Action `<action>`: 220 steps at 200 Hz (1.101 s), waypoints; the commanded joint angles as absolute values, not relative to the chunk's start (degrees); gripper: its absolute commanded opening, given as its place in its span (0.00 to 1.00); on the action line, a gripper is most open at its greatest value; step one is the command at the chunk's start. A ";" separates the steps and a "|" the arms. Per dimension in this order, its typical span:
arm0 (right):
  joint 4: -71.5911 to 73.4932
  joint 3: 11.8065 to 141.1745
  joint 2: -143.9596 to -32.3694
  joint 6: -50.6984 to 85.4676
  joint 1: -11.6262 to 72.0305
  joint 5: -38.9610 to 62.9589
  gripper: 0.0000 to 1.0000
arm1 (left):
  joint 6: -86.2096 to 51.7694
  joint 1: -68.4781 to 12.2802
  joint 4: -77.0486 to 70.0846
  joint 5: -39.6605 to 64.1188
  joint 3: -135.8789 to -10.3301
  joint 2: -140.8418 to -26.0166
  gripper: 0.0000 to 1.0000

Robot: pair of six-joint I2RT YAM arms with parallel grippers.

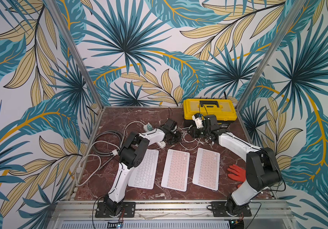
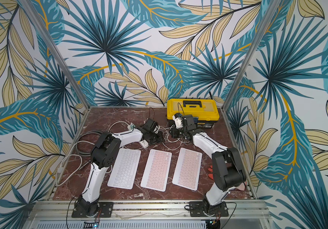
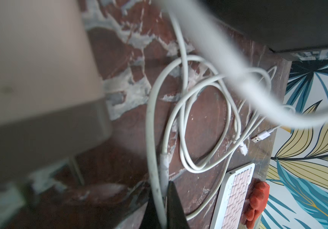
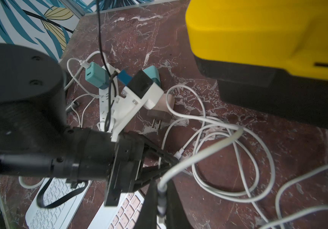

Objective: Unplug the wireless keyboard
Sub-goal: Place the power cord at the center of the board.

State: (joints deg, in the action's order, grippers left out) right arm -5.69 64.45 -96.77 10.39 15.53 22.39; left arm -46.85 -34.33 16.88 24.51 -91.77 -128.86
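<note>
— Where are the keyboards found?

— Three are laid side by side on the near half of the marbled table (image 1: 119,119): a white keyboard (image 1: 144,170), a middle pink keyboard (image 1: 176,170) and a right pink keyboard (image 1: 206,168). A cable tangle (image 1: 188,138) is spread just behind the two pink ones. Which board any lead enters cannot be told.

— What is given by the wrist views that is lost from above?

— In both top views the pincers are buried among wires. From the left wrist, the left gripper (image 3: 160,198) is seen pressed together on a white cable (image 3: 150,123), and a loose USB plug (image 3: 258,137) is shown lying beyond. From the right wrist, the right gripper (image 4: 162,190) is seen pinching a second white cable (image 4: 208,150), with the middle pink keyboard just beside its fingers. A power strip (image 4: 104,99) fitted with teal chargers (image 4: 94,78) is also revealed there.

— How are the arms posed?

— Both are folded at the elbow and stretched towards the far middle, with the wrists facing each other. The right one is held just in front of the yellow toolbox (image 1: 208,108), and its elbow is raised over a red glove (image 1: 236,172).
</note>
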 commanded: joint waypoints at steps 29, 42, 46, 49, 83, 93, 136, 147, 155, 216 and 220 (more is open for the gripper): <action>1.31 72.71 -105.60 14.88 18.91 16.91 0.12 | -43.96 -35.68 18.81 24.40 -86.66 -123.50 0.00; 0.33 75.25 -108.76 15.17 19.61 13.90 0.16 | -43.89 -35.77 18.73 24.05 -86.07 -122.97 0.00; -0.14 75.87 -109.61 15.06 19.91 12.91 0.17 | -43.86 -35.77 18.71 24.01 -85.96 -122.92 0.00; -0.59 76.35 -110.20 15.06 20.13 12.13 0.17 | -43.86 -35.78 18.65 23.92 -85.96 -122.83 0.00; -5.39 80.05 -115.09 13.85 21.18 7.30 0.32 | -43.59 -35.77 18.68 23.25 -86.04 -122.48 0.05; -5.41 79.50 -114.79 13.63 21.18 6.59 0.38 | -43.57 -35.79 18.67 23.28 -86.12 -122.53 0.11; -9.40 77.76 -110.11 10.22 20.87 7.10 0.53 | -43.36 -35.69 18.70 22.97 -86.55 -122.98 0.25; -11.71 77.48 -108.88 9.12 20.68 7.91 0.56 | -43.46 -35.46 18.76 22.96 -86.57 -123.04 0.28; -15.13 77.45 -108.25 8.12 20.50 8.41 0.61 | -43.42 -35.38 18.72 22.89 -86.49 -123.05 0.30; -23.41 71.93 -101.09 0.40 20.21 10.35 0.61 | -42.81 -33.28 18.71 22.81 -84.45 -118.86 0.44; -24.17 71.97 -101.08 0.09 20.21 10.44 0.61 | -42.73 -33.02 18.72 22.84 -84.31 -118.52 0.44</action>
